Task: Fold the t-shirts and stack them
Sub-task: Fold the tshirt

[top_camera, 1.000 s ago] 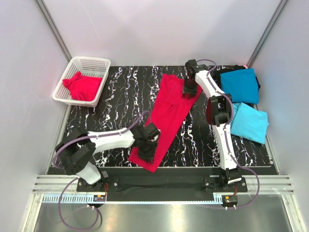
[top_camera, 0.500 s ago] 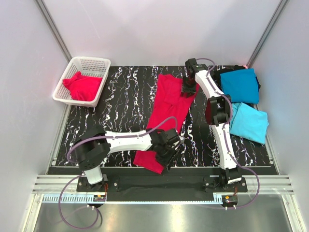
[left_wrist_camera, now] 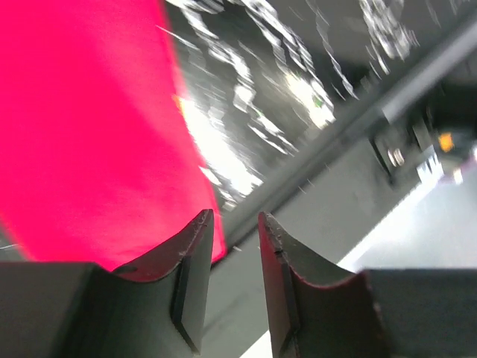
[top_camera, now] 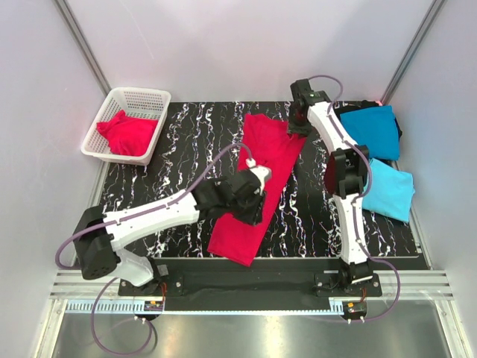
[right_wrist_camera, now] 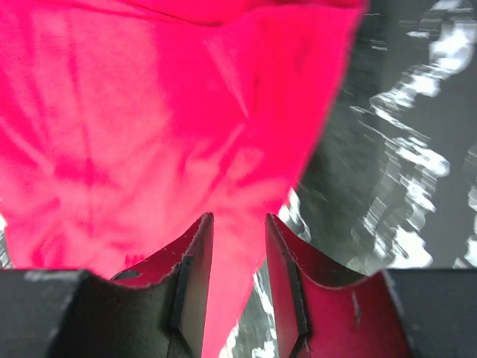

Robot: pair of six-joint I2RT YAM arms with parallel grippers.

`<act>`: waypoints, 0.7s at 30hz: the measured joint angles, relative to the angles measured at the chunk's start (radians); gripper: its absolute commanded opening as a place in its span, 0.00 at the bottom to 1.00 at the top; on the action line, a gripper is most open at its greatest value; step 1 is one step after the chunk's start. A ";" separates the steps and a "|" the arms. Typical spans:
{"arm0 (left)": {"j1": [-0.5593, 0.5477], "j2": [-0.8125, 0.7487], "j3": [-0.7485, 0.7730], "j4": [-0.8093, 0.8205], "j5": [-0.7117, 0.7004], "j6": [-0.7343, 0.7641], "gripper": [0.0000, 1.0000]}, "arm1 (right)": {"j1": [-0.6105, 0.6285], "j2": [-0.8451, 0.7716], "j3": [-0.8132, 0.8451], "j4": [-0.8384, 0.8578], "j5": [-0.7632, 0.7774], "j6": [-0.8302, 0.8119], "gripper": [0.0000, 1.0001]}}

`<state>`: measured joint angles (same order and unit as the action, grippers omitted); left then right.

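Observation:
A crimson t-shirt (top_camera: pixel 257 175), folded into a long strip, lies diagonally across the middle of the table. My left gripper (top_camera: pixel 250 205) hovers above the strip's middle. In the left wrist view its jaws (left_wrist_camera: pixel 235 224) stand open and empty, with the red cloth (left_wrist_camera: pixel 89 127) to their left. My right gripper (top_camera: pixel 296 127) is at the strip's far right corner. It is open (right_wrist_camera: pixel 238 224) just above the red cloth (right_wrist_camera: pixel 149 127), holding nothing. A folded teal-blue t-shirt (top_camera: pixel 370 130) and a sky-blue one (top_camera: pixel 387 188) lie at the right. Another red t-shirt (top_camera: pixel 127 133) is in the basket.
The white mesh basket (top_camera: pixel 145 95) stands at the far left corner. The black marbled tabletop (top_camera: pixel 179 149) ends in a metal rail (top_camera: pixel 246 282) by the arm bases. Grey walls close off the left, back and right.
My left gripper swung from the strip's near end, right along it, then up to its middle. My right gripper drew back from the far corner toward the wall. The strip's near end shifted slightly.

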<state>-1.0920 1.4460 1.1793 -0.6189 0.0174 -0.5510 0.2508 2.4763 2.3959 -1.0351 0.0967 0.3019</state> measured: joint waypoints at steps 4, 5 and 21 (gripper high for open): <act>0.107 0.021 0.022 -0.056 -0.077 -0.004 0.36 | 0.008 -0.157 -0.105 0.018 0.036 0.000 0.41; 0.128 0.042 0.035 -0.071 -0.088 -0.004 0.35 | 0.012 -0.196 -0.128 0.022 0.043 0.001 0.41; 0.526 0.717 0.805 -0.190 -0.008 0.029 0.38 | 0.207 -0.847 -1.051 0.218 -0.041 0.150 0.45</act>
<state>-0.5663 2.1632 1.9842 -0.8089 0.0090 -0.5224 0.4580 1.6295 1.3445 -0.8169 0.0559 0.4515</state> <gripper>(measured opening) 0.370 0.431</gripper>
